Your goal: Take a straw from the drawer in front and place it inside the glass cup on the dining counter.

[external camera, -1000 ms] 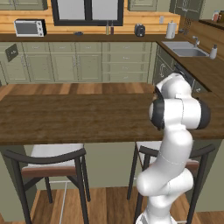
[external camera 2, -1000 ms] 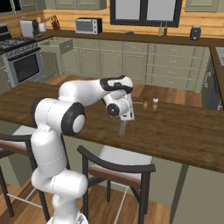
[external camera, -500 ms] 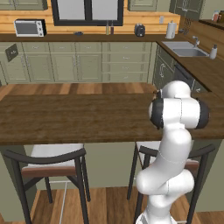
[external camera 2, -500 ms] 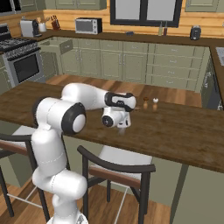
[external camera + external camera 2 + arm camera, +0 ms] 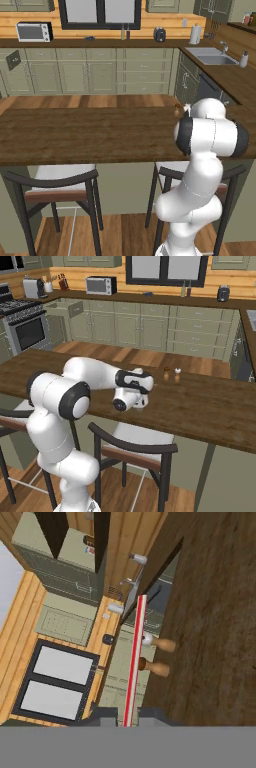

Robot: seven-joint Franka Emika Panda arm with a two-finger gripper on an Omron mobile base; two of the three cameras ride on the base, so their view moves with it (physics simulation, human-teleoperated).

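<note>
The straw (image 5: pixel 134 662) is a thin red-and-white stick running up the hand view from between my two finger tips. My gripper (image 5: pixel 127 718) is shut on its lower end. From the right base view, the gripper (image 5: pixel 142 400) lies low and nearly level over the dining counter (image 5: pixel 200 406), close to its near edge, pointing toward the far right. The arm hides the gripper in the left base view, above the dining counter (image 5: pixel 75 135). A sage-green drawer (image 5: pixel 70 307) stands open at the far back left. The glass cup is hidden.
Two small wooden shakers (image 5: pixel 171 374) stand on the counter just beyond the hand, also seen as shakers (image 5: pixel 159 656). Bar stools (image 5: pixel 135 448) sit under the near edge. Far wall cabinets, a microwave (image 5: pixel 101 285) and a stove (image 5: pixel 25 326) stand well away.
The hand has sunk toward the counter's near edge and tipped over to lie nearly level. The straw stays in its grip.
</note>
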